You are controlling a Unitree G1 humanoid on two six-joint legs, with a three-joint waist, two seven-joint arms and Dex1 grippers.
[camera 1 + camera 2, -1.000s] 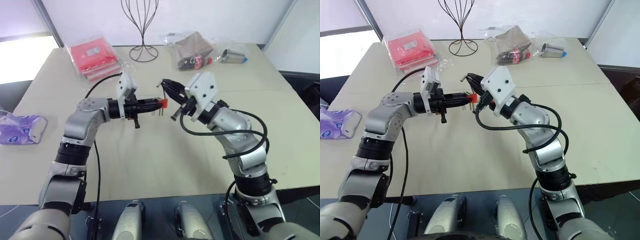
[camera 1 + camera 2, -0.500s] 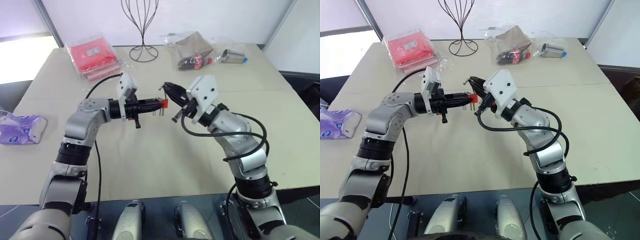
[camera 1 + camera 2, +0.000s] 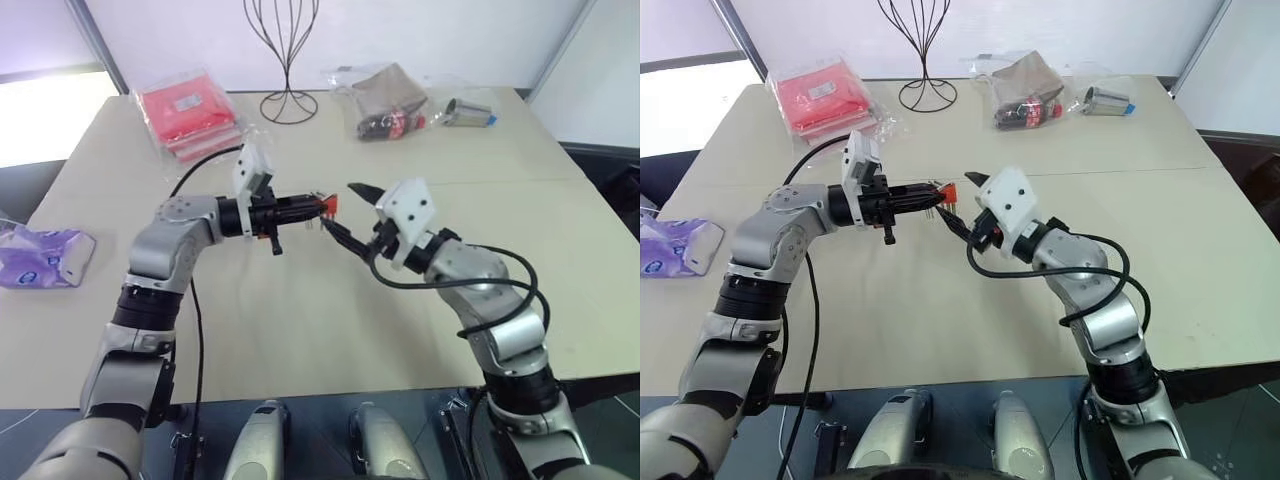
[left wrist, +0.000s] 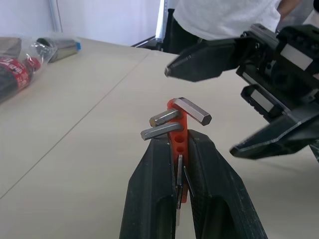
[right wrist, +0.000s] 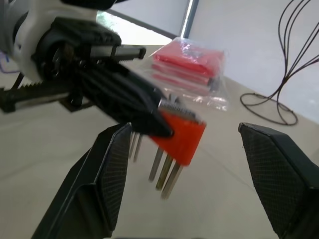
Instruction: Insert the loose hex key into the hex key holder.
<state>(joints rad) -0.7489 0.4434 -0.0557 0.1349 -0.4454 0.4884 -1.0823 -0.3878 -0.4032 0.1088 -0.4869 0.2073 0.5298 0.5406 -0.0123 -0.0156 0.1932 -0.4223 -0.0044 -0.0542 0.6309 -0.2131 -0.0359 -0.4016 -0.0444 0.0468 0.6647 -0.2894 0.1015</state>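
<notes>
Orange-red plastic hex key holder [image 3: 326, 206] with short grey metal keys poking out sits clamped in the black-fingered left hand [image 3: 312, 208], held level above the beige tabletop [image 3: 300, 320], head views. Black-fingered right hand [image 3: 345, 210] just beside it, fingers spread wide, empty, one finger above and one below the holder's level. At the far edge: red packets in clear plastic [image 3: 190, 112], black wire stand [image 3: 287, 60], brown bag with a red-labelled bottle [image 3: 392, 105], grey cylinder in plastic [image 3: 468, 112]; writing too small to read. Purple tissue pack [image 3: 40, 255] on the tabletop's left side.

Left wrist view: holder [image 4: 178, 130] pinched between the two black fingers [image 4: 152, 199], three hex-ended keys jutting sideways at its top, empty holes below them. Right hand [image 4: 234, 107] gaping close by. A loose hex key can't be told apart from the others.

Right wrist view: holder [image 5: 180, 138] between the wide fingers [image 5: 102, 179], touching neither, keys hanging down. Red packets [image 5: 187, 64] behind, label unreadable.
</notes>
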